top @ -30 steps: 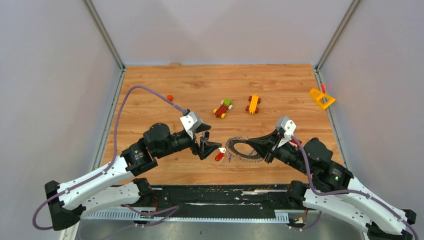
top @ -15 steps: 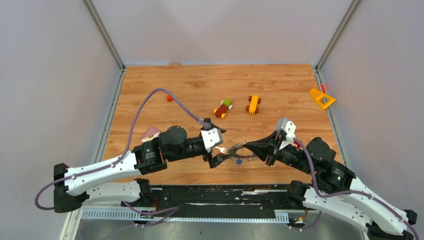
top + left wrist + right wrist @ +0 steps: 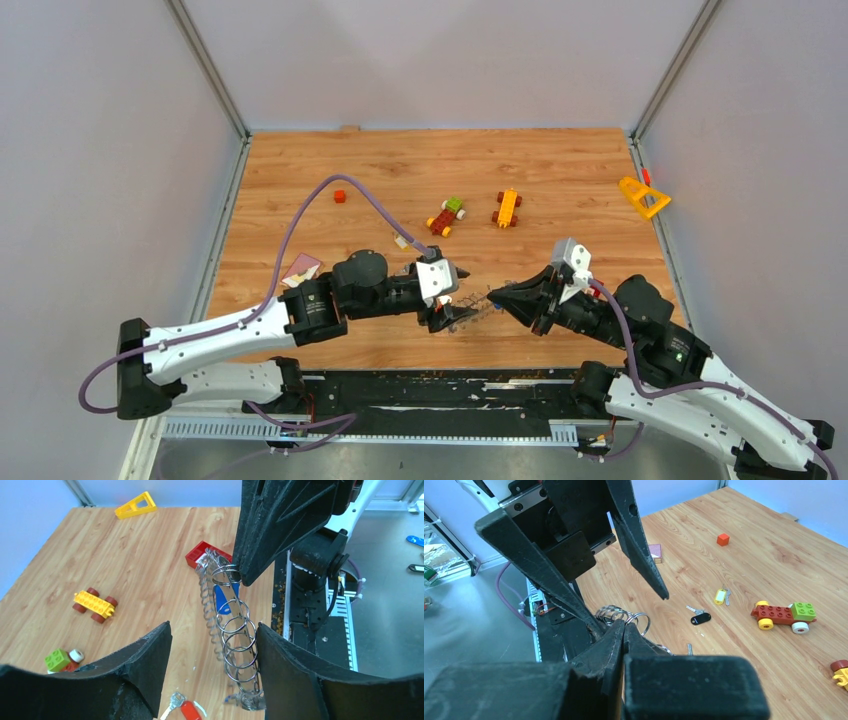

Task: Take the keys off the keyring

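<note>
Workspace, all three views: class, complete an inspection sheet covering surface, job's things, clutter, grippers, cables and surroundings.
Surface: wooden tabletop, no damage seen.
Job's things: coiled silver wire keyring, blue-headed key among its loops; red-headed key, black-headed key and yellow-tagged key lie loose.
Clutter: red-and-green toy block vehicle, yellow toy block vehicle, yellow plastic triangle, red cube, pink card.
Grippers: right gripper shut on the keyring; left gripper open, fingers either side of it.
Cables: purple cable arcs above left arm.
Surroundings: plain grey walls; grey floor beside the table with a few small items on it.
</note>
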Robot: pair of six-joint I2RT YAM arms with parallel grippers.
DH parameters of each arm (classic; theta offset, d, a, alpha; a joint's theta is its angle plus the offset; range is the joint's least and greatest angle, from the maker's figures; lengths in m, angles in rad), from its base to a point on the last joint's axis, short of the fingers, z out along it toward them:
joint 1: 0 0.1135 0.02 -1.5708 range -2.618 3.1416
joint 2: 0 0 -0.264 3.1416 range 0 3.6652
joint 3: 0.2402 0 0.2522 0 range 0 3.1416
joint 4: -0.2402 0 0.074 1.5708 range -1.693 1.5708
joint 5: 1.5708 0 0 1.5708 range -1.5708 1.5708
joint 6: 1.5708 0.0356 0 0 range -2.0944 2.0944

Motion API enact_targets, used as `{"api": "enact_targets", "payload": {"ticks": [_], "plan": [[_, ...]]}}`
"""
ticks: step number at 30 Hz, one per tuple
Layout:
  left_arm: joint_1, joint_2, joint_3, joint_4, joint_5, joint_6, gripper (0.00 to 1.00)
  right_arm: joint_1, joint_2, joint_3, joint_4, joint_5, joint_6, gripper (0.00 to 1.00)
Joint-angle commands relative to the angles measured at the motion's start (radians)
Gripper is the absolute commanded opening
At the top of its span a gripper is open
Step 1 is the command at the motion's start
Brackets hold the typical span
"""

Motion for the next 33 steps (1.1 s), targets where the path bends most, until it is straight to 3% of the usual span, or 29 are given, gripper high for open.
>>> {"api": "enact_targets", "payload": {"ticks": [1, 12, 20, 23, 28, 33], "plan": [[-0.004, 0.021, 0.032, 0.047, 0.038, -0.023, 0.66, 0.004, -0.015, 0.046, 0.087, -0.017, 0.014, 0.0], [-0.004, 0.093, 0.065, 0.03, 0.078, -0.04, 0.35, 0.004, -0.012, 0.037, 0.115, -0.032, 0.024, 0.0], [-0.005, 0.073, 0.068, 0.02, 0.072, -0.041, 0.0, 0.004, -0.029, 0.023, 0.104, -0.022, 0.022, 0.03], [-0.006, 0.06, 0.075, -0.006, 0.05, -0.041, 0.0, 0.004, -0.047, 0.025, 0.089, -0.002, 0.01, 0.08], [-0.005, 0.032, 0.088, -0.051, -0.029, -0.041, 0.0, 0.004, -0.12, 0.017, 0.046, 0.057, -0.007, 0.28], [-0.004, -0.005, 0.072, -0.022, -0.162, -0.076, 0.0, 0.004, -0.221, -0.044, 0.069, 0.072, 0.012, 0.33]]}}
